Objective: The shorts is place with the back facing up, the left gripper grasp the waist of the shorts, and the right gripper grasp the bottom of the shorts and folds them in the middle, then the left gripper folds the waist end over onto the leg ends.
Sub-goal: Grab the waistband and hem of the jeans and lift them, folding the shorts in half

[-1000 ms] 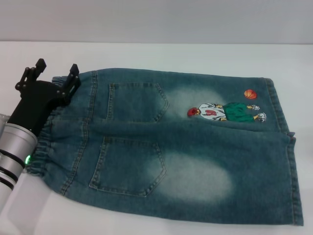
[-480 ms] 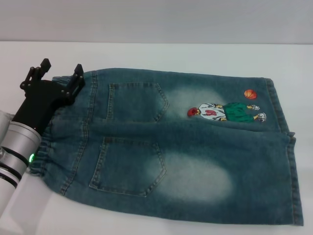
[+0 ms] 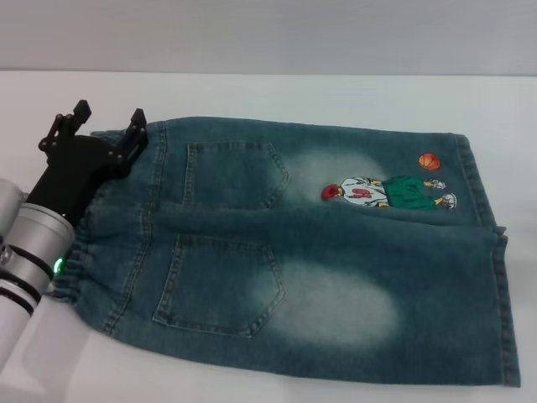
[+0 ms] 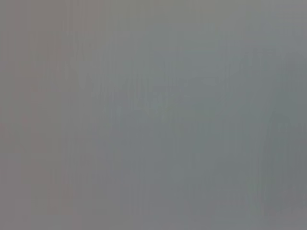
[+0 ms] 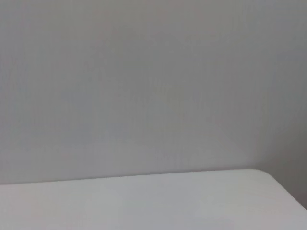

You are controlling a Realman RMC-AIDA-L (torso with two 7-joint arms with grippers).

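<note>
The blue denim shorts (image 3: 294, 243) lie flat on the white table (image 3: 252, 92) in the head view, back pockets up, with a cartoon print (image 3: 386, 191) toward the right. The ruffled waist (image 3: 80, 243) is at the left and the straight leg hems (image 3: 495, 269) at the right. My left gripper (image 3: 109, 122) hovers open over the far corner of the waistband, its two black fingers spread apart with nothing between them. The right gripper is out of view. The left wrist view shows only a grey blur.
The white table extends around the shorts on the far side and at the left. A grey wall (image 3: 268, 34) rises behind it. The right wrist view shows the table's far edge (image 5: 144, 175) and its rounded corner against the wall.
My left gripper has moved a little farther away and to the right along the waistband's far corner. The shorts have not moved.
</note>
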